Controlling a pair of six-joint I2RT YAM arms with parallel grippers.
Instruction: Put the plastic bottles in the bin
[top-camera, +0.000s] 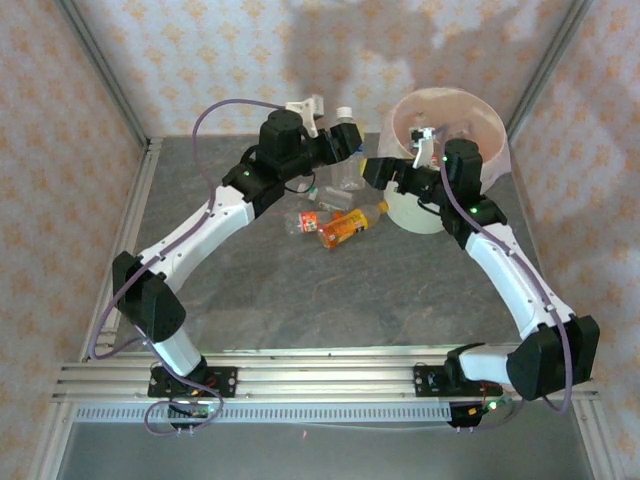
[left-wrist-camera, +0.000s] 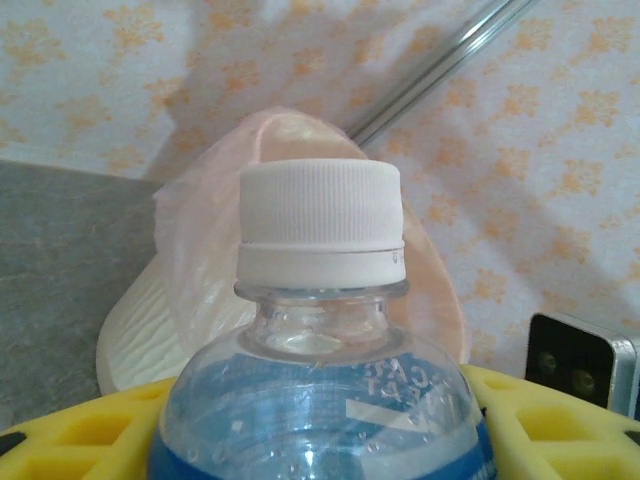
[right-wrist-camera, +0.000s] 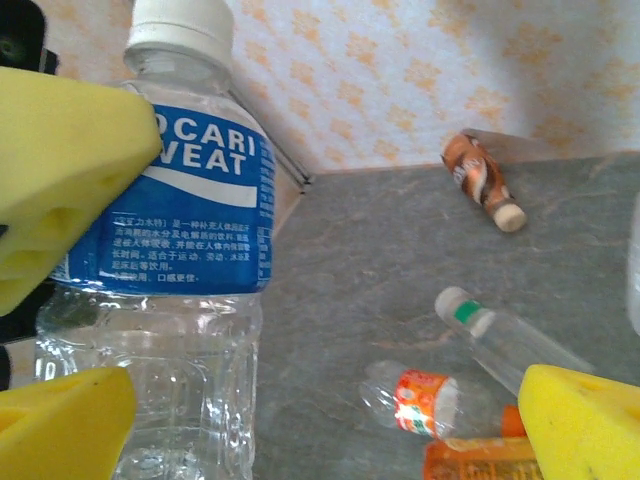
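Note:
My left gripper is shut on a clear bottle with a blue label and a white cap, holding it upright above the table. The yellow pads press its sides. My right gripper stands open just right of that bottle, which shows beside its left pad in the right wrist view. The bin, a cream-white bucket with a pinkish inside and a thin liner, stands right behind the right gripper and beyond the held bottle. More plastic bottles lie below: an orange-labelled clear one and an orange one.
A clear bottle with a green band lies on the grey table, and a brown bottle lies farther off by the wall. Patterned walls and metal frame posts close the back and sides. The near half of the table is bare.

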